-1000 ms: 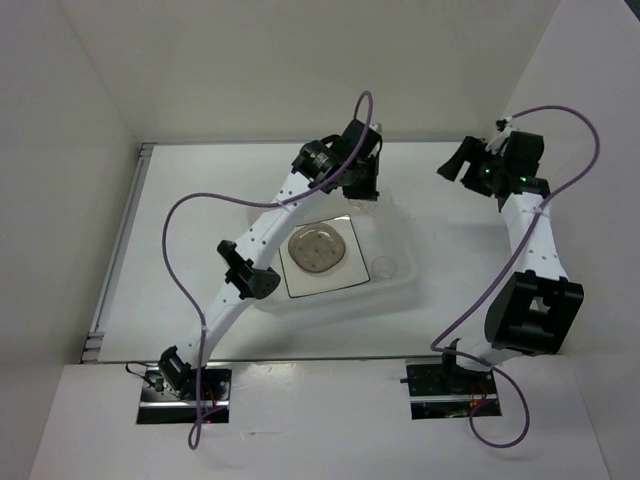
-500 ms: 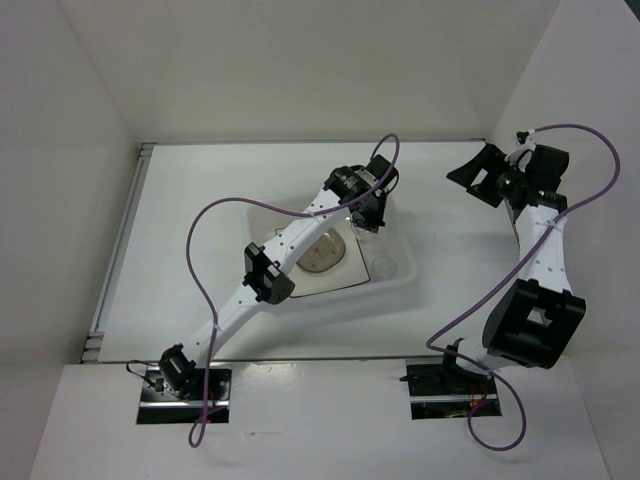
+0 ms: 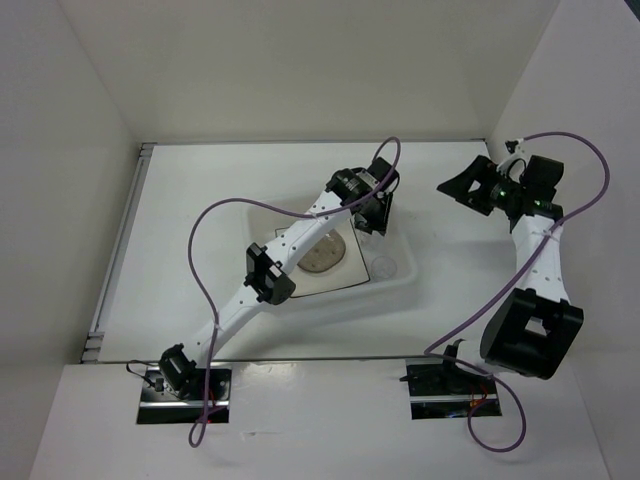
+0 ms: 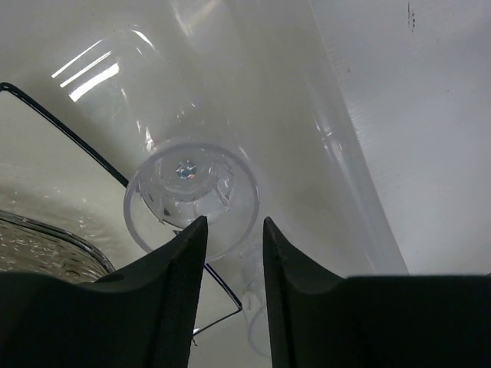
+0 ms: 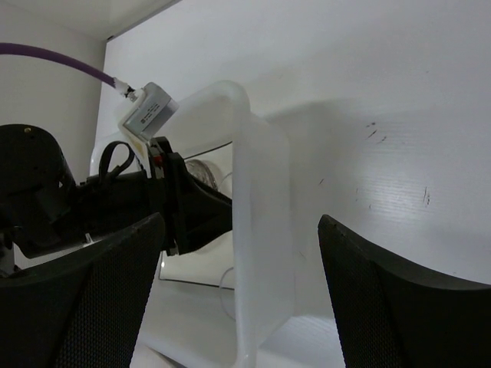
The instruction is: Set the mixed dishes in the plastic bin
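The plastic bin [image 3: 400, 285] holds the square white plate [image 3: 300, 280] with a greyish dish [image 3: 325, 255] on it and a tiny clear cup [image 3: 383, 266] on its floor. My left gripper [image 3: 372, 224] is low inside the bin's far right corner. In the left wrist view its jaws [image 4: 234, 230] stand narrowly apart, with a second clear cup [image 4: 188, 188] just past the fingertips, by the plate's dark rim [image 4: 69, 130]. My right gripper [image 3: 463, 186] hovers open and empty right of the bin, facing the bin's wall [image 5: 261, 230].
White walls close in the table on the left, back and right. A metal rail [image 3: 120, 240] runs along the table's left edge. The left arm's purple cable [image 3: 200, 270] loops over the bin's left side. Bare table lies between the bin and my right gripper.
My left gripper has moved from the bin's far rim down into its far right corner. My right gripper has swung slightly and now points left at the bin.
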